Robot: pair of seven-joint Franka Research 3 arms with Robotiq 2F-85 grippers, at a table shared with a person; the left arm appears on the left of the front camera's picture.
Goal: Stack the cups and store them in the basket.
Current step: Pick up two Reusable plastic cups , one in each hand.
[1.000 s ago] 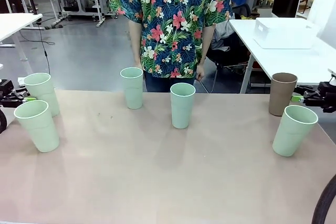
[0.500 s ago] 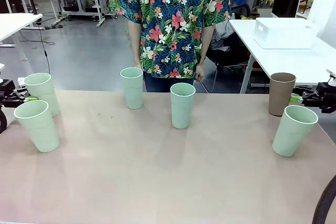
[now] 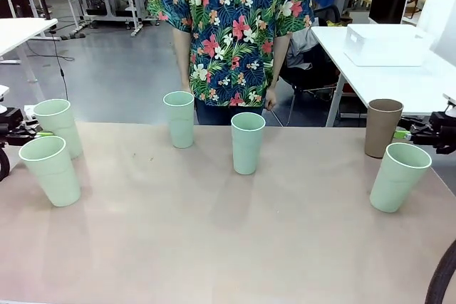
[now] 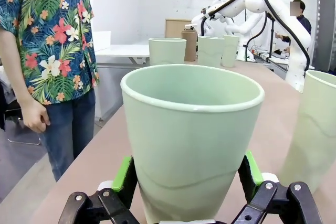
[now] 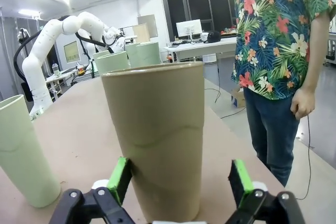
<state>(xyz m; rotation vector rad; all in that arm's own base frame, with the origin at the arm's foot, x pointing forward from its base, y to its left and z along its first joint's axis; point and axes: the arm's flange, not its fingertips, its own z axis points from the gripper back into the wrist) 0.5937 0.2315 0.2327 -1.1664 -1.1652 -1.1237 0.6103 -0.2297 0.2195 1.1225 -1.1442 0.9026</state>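
Front: six cups (image 3: pixel 247 142) upright on table (image 3: pixel 214 247); basket (image 3: pixel 385 44) on side table (image 3: pixel 427 83), 1 o'clock. Left wrist: left gripper (image 4: pixel 187 174) wide astride mint cup (image 4: pixel 191 129), pads (image 4: pixel 123 174) near walls. Right wrist: right gripper (image 5: pixel 179 182) wide astride brown cup (image 5: pixel 157 129), off-centre; one-sided closing likely to tip it.

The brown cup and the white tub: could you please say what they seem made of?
The tall taupe-brown tapered cup looks like matte plastic: dull even surface, thin rim. The white rectangular tub seems plastic too, with rounded corners; distance leaves doubt.
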